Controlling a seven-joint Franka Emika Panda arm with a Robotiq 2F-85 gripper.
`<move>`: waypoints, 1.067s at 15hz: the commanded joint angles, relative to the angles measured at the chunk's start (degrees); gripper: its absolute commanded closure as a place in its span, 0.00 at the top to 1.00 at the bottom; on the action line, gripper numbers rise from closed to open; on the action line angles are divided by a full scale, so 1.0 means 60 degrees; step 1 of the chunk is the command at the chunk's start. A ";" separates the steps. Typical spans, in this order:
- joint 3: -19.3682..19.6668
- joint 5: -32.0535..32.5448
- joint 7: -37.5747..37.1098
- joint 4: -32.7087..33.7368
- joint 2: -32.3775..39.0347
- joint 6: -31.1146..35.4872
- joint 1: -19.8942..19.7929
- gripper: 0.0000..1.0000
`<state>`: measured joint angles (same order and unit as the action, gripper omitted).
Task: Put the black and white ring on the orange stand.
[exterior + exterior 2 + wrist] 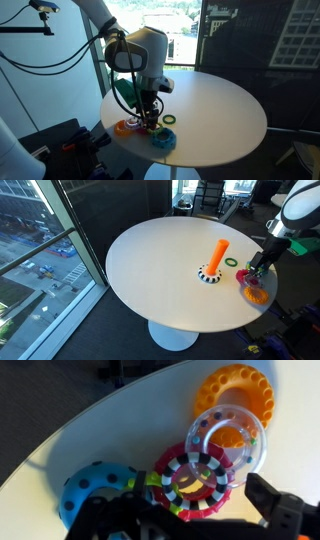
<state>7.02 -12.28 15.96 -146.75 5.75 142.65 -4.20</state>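
In an exterior view the orange stand stands upright near the table's middle. Its foot is a flat black and white base. My gripper is to the right of the stand, low over a red-pink ring. In the wrist view that red-pink ring has the black and white ring on top of it and lies between my open, empty fingers. The stand is hidden in the exterior view where the gripper hangs over the ring cluster.
A clear ring, an orange ring and a blue dotted ring crowd the red-pink one near the table edge. A green ring lies beside the stand. The orange ring is nearest the rim.
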 commanded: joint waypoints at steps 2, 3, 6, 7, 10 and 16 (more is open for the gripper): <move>-0.0253 -0.0341 0.0318 0.0283 0.0223 0.0088 -0.0247 1.00; -0.0273 -0.0346 0.0308 0.0314 0.0253 0.0095 -0.0248 1.00; -0.0339 -0.0374 0.0286 0.0427 0.0348 0.0086 -0.0254 1.00; -0.0357 -0.0375 0.0283 0.0457 0.0387 0.0097 -0.0259 1.00; -0.0386 -0.0334 0.0246 0.0547 0.0550 0.0133 -0.0284 1.00; -0.0464 -0.0336 0.0237 0.0680 0.0764 0.0149 -0.0331 1.00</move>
<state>5.62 -12.89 16.07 -143.73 9.44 142.94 -4.59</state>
